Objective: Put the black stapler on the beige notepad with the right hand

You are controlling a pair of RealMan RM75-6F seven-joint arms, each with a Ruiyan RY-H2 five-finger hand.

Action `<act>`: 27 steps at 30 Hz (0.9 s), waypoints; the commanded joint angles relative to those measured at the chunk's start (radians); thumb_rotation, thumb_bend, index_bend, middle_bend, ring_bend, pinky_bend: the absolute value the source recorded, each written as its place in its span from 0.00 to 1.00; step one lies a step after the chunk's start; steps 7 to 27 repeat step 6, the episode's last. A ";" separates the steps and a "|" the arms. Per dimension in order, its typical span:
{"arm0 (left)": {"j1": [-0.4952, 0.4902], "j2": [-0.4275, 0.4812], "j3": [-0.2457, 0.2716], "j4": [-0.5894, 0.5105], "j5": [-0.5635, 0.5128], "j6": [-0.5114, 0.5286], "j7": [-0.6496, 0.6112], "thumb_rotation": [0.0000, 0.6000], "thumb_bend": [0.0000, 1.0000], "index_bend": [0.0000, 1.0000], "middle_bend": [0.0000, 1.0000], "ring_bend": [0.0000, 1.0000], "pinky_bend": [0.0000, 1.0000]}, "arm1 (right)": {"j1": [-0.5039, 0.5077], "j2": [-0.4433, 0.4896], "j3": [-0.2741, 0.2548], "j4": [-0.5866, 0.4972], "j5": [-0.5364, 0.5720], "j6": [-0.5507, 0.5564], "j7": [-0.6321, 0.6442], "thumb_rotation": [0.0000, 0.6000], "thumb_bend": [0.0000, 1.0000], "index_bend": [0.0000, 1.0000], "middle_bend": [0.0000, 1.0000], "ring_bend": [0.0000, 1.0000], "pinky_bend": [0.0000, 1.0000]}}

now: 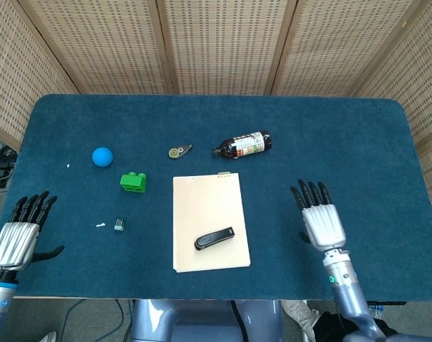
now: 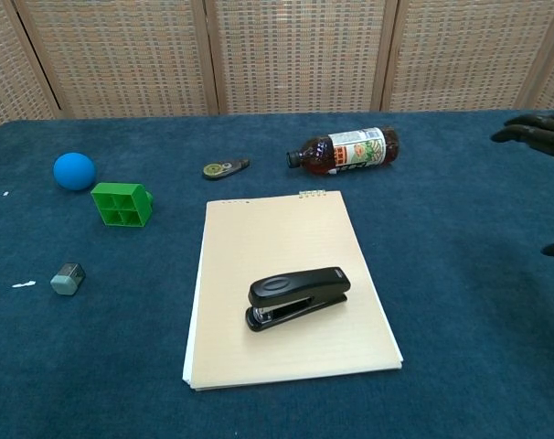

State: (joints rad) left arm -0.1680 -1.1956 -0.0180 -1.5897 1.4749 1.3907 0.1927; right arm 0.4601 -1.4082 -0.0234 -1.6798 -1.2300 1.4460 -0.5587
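Black stapler (image 2: 297, 296) lying flat on the beige notepad (image 2: 277, 240), both robot hands away from it.

The notepad sits near the front edge of the blue counter (image 1: 358, 142), with the stapler on its nearer half, angled a little. The right robot hand (image 1: 321, 219) hovers over bare cloth well to the right of the pad, fingers spread, holding nothing. Wide open counter runs from there to the right edge. The left robot hand (image 1: 16, 234) is at the front left corner, fingers apart and empty. A brown bottle (image 2: 343, 150) lies on its side beyond the pad; a green block (image 2: 122, 203) and blue ball (image 2: 74, 171) sit to the left.
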 commanded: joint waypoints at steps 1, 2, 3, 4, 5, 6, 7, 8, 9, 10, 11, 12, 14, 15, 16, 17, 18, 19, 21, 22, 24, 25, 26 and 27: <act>0.001 -0.005 -0.002 0.006 0.001 0.003 0.000 1.00 0.17 0.00 0.00 0.00 0.00 | -0.119 0.045 -0.073 0.112 -0.098 0.090 0.167 1.00 0.21 0.00 0.00 0.00 0.00; 0.000 -0.007 -0.003 0.007 0.001 0.003 -0.001 1.00 0.16 0.00 0.00 0.00 0.00 | -0.132 0.047 -0.078 0.126 -0.107 0.102 0.189 1.00 0.21 0.00 0.00 0.00 0.00; 0.000 -0.009 -0.004 0.010 0.001 0.004 -0.004 1.00 0.17 0.00 0.00 0.00 0.00 | -0.149 0.047 -0.081 0.147 -0.122 0.119 0.219 1.00 0.21 0.00 0.00 0.00 0.00; 0.000 -0.011 -0.004 0.012 0.001 0.006 -0.005 1.00 0.17 0.00 0.00 0.00 0.00 | -0.161 0.047 -0.082 0.161 -0.132 0.132 0.238 1.00 0.21 0.00 0.00 0.00 0.00; 0.001 -0.012 -0.005 0.014 0.002 0.007 -0.005 1.00 0.17 0.00 0.00 0.00 0.00 | -0.171 0.047 -0.082 0.173 -0.141 0.144 0.256 1.00 0.21 0.00 0.00 0.00 0.00; 0.001 -0.014 -0.005 0.016 0.002 0.009 -0.005 1.00 0.17 0.00 0.00 0.00 0.00 | -0.184 0.047 -0.081 0.185 -0.152 0.156 0.283 1.00 0.21 0.00 0.00 0.00 0.00; 0.001 -0.014 -0.005 0.016 0.002 0.009 -0.005 1.00 0.17 0.00 0.00 0.00 0.00 | -0.184 0.047 -0.081 0.185 -0.152 0.156 0.283 1.00 0.21 0.00 0.00 0.00 0.00; 0.001 -0.014 -0.005 0.016 0.002 0.009 -0.005 1.00 0.17 0.00 0.00 0.00 0.00 | -0.184 0.047 -0.081 0.185 -0.152 0.156 0.283 1.00 0.21 0.00 0.00 0.00 0.00; 0.001 -0.014 -0.005 0.016 0.002 0.009 -0.005 1.00 0.17 0.00 0.00 0.00 0.00 | -0.184 0.047 -0.081 0.185 -0.152 0.156 0.283 1.00 0.21 0.00 0.00 0.00 0.00; 0.001 -0.014 -0.005 0.016 0.002 0.009 -0.005 1.00 0.17 0.00 0.00 0.00 0.00 | -0.184 0.047 -0.081 0.185 -0.152 0.156 0.283 1.00 0.21 0.00 0.00 0.00 0.00; 0.001 -0.014 -0.005 0.016 0.002 0.009 -0.005 1.00 0.17 0.00 0.00 0.00 0.00 | -0.184 0.047 -0.081 0.185 -0.152 0.156 0.283 1.00 0.21 0.00 0.00 0.00 0.00; 0.001 -0.014 -0.005 0.016 0.002 0.009 -0.005 1.00 0.17 0.00 0.00 0.00 0.00 | -0.184 0.047 -0.081 0.185 -0.152 0.156 0.283 1.00 0.21 0.00 0.00 0.00 0.00; 0.001 -0.014 -0.005 0.016 0.002 0.009 -0.005 1.00 0.17 0.00 0.00 0.00 0.00 | -0.184 0.047 -0.081 0.185 -0.152 0.156 0.283 1.00 0.21 0.00 0.00 0.00 0.00; 0.001 -0.014 -0.005 0.016 0.002 0.009 -0.005 1.00 0.17 0.00 0.00 0.00 0.00 | -0.184 0.047 -0.081 0.185 -0.152 0.156 0.283 1.00 0.21 0.00 0.00 0.00 0.00; 0.001 -0.014 -0.005 0.016 0.002 0.009 -0.005 1.00 0.17 0.00 0.00 0.00 0.00 | -0.184 0.047 -0.081 0.185 -0.152 0.156 0.283 1.00 0.21 0.00 0.00 0.00 0.00; 0.001 -0.014 -0.005 0.016 0.002 0.009 -0.005 1.00 0.17 0.00 0.00 0.00 0.00 | -0.184 0.047 -0.081 0.185 -0.152 0.156 0.283 1.00 0.21 0.00 0.00 0.00 0.00; 0.001 -0.014 -0.005 0.016 0.002 0.009 -0.005 1.00 0.17 0.00 0.00 0.00 0.00 | -0.184 0.047 -0.081 0.185 -0.152 0.156 0.283 1.00 0.21 0.00 0.00 0.00 0.00; 0.001 -0.014 -0.005 0.016 0.002 0.009 -0.005 1.00 0.17 0.00 0.00 0.00 0.00 | -0.184 0.047 -0.081 0.185 -0.152 0.156 0.283 1.00 0.21 0.00 0.00 0.00 0.00; 0.001 -0.014 -0.005 0.016 0.002 0.009 -0.005 1.00 0.17 0.00 0.00 0.00 0.00 | -0.184 0.047 -0.081 0.185 -0.152 0.156 0.283 1.00 0.21 0.00 0.00 0.00 0.00; 0.001 -0.014 -0.005 0.016 0.002 0.009 -0.005 1.00 0.17 0.00 0.00 0.00 0.00 | -0.184 0.047 -0.081 0.185 -0.152 0.156 0.283 1.00 0.21 0.00 0.00 0.00 0.00; 0.001 -0.014 -0.005 0.016 0.002 0.009 -0.005 1.00 0.17 0.00 0.00 0.00 0.00 | -0.184 0.047 -0.081 0.185 -0.152 0.156 0.283 1.00 0.21 0.00 0.00 0.00 0.00; 0.001 -0.014 -0.005 0.016 0.002 0.009 -0.005 1.00 0.17 0.00 0.00 0.00 0.00 | -0.184 0.047 -0.081 0.185 -0.152 0.156 0.283 1.00 0.21 0.00 0.00 0.00 0.00; 0.001 -0.014 -0.005 0.016 0.002 0.009 -0.005 1.00 0.17 0.00 0.00 0.00 0.00 | -0.184 0.047 -0.081 0.185 -0.152 0.156 0.283 1.00 0.21 0.00 0.00 0.00 0.00; 0.001 -0.014 -0.005 0.016 0.002 0.009 -0.005 1.00 0.17 0.00 0.00 0.00 0.00 | -0.184 0.047 -0.081 0.185 -0.152 0.156 0.283 1.00 0.21 0.00 0.00 0.00 0.00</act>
